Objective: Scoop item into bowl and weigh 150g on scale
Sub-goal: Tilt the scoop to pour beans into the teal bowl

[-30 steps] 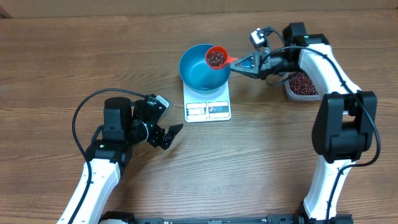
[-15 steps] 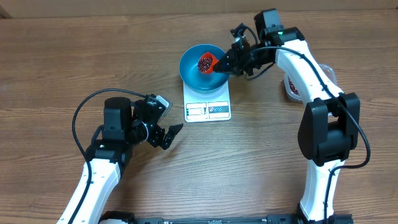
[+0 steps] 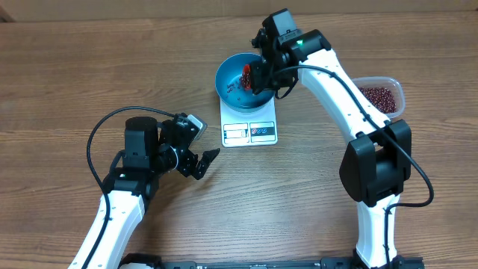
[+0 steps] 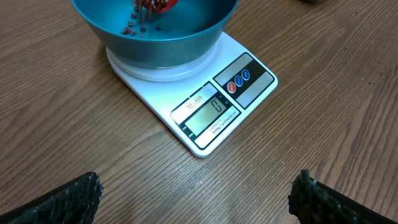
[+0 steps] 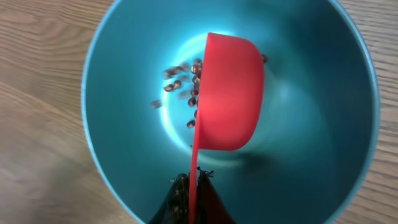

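The teal bowl stands on the white scale, whose display reads 0. My right gripper hangs over the bowl, shut on the handle of a red scoop. The scoop is tipped on its side, and the item, dark red-brown beans, spills from it into the bowl. Left of the scale, my left gripper hangs over bare wood, open wide with nothing between its fingers.
At the right stands a clear plastic tub holding more beans. Black cable loops from the left arm at the left of the table. Brown wooden tabletop all round.
The right arm has swung left from beside the tub to over the bowl, and the scoop has turned from level to tipped, with beans falling out. The left arm has not moved.
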